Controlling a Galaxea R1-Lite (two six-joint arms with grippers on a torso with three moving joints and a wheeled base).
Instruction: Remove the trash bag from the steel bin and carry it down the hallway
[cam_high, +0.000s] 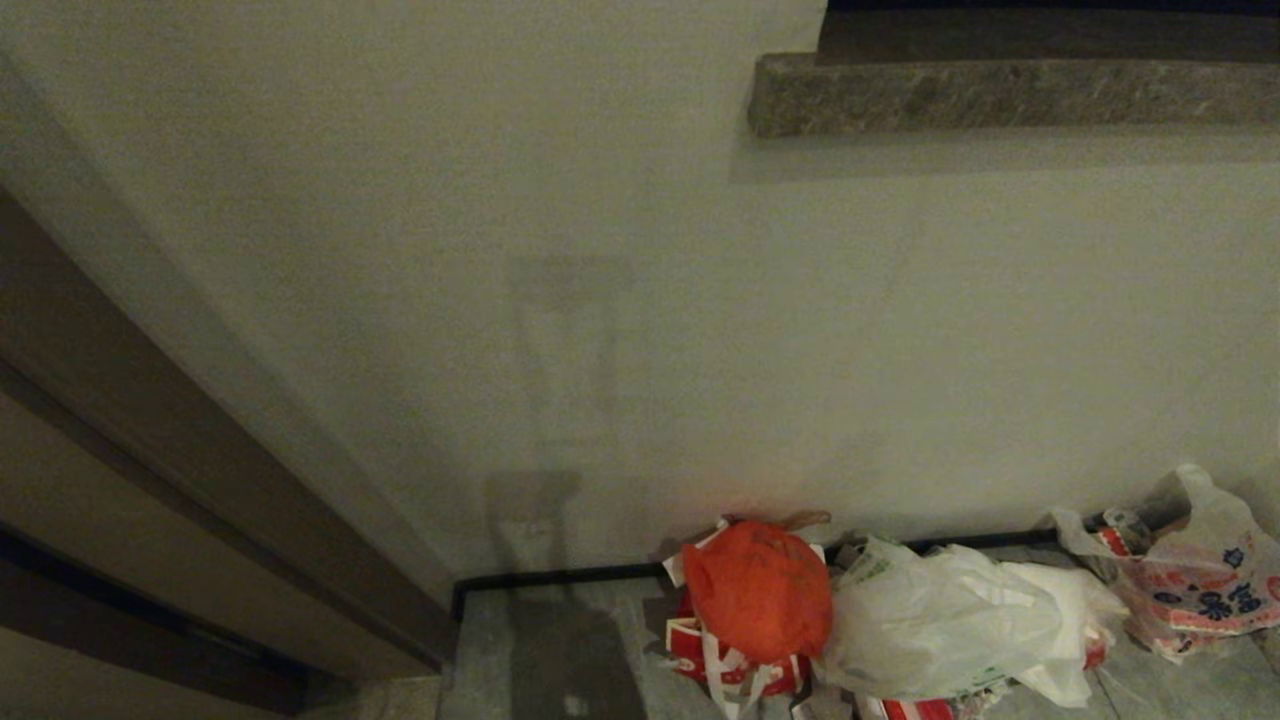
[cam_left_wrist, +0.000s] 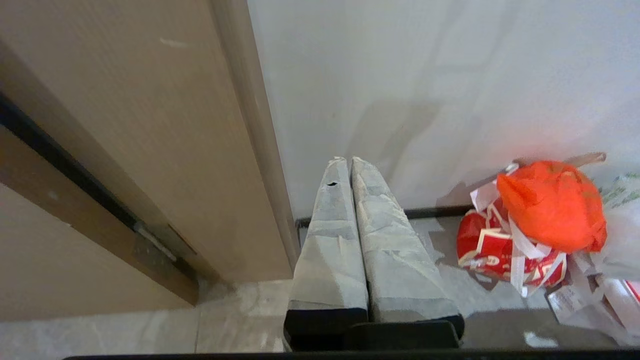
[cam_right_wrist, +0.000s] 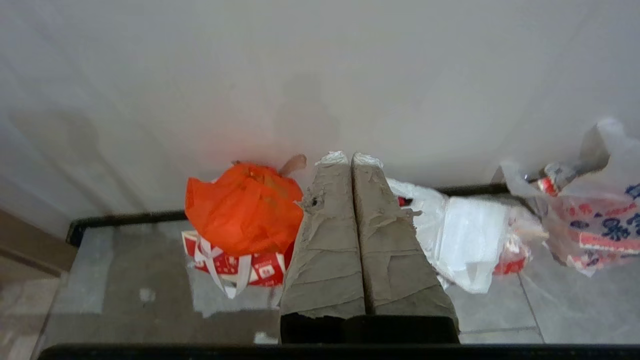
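Head view, whitish trash bag (cam_high: 940, 620), crumpled, floor

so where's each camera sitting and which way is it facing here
Head view: up on the robot's head, facing a plain pale wall with bags along its foot; no arm shows.
Left wrist view: behind the left gripper, jaws shut, facing wall and brown wooden door frame.
Right wrist view: behind the right gripper, jaws shut, facing wall and bags.
All three share the crumpled orange plastic bag.
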